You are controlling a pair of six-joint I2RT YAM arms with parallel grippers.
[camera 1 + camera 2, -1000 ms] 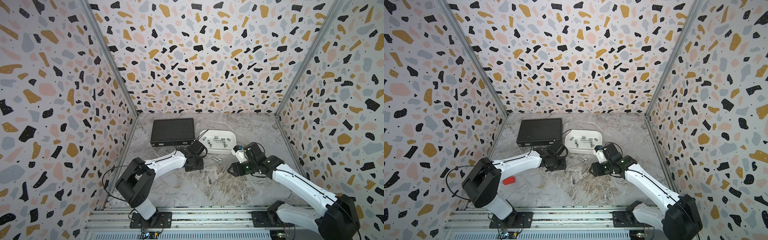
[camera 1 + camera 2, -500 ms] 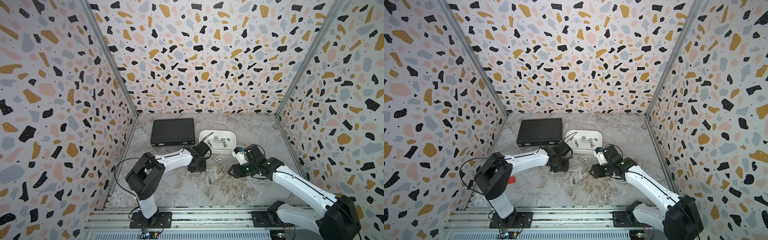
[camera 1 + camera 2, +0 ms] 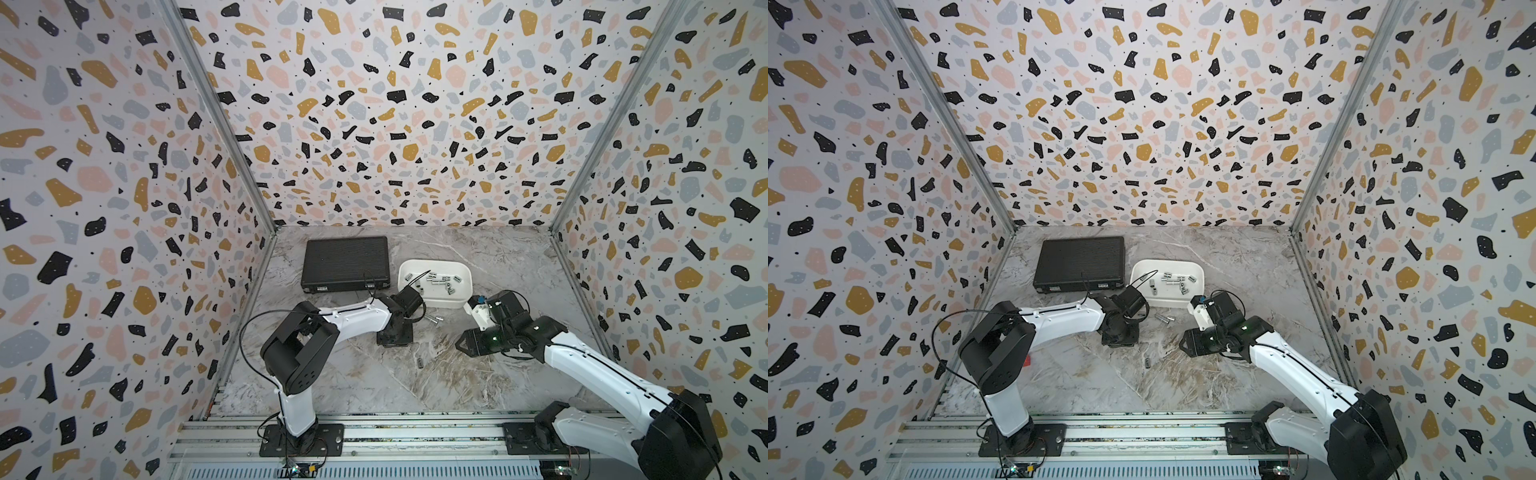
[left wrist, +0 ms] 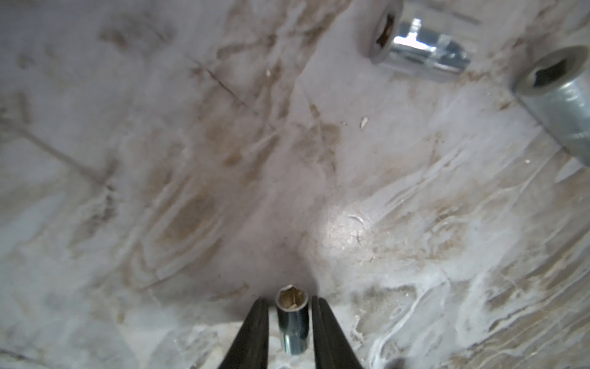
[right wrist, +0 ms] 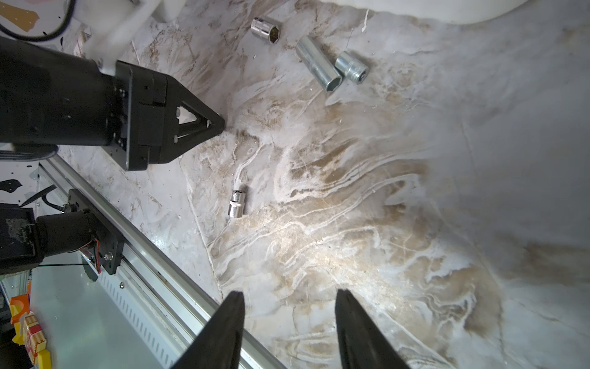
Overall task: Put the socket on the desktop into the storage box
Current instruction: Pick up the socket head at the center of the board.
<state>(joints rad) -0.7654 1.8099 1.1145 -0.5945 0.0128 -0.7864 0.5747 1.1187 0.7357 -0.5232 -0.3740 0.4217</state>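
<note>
no text, label or number can be read anywhere

Desktop point(image 3: 478, 374) grey-white marble, brown veining; storage box point(image 3: 461, 272) white; case point(image 3: 345, 262) black ribbed; sockets point(image 5: 319, 67) shiny silver.

Left gripper point(image 4: 290, 306) seemingly pinched, right gripper point(image 5: 289, 298) agape

Five sockets point(image 5: 236, 204) on the desktop point(image 3: 374, 374), one storage box point(image 3: 467, 276), one black case point(image 3: 345, 262).
</note>
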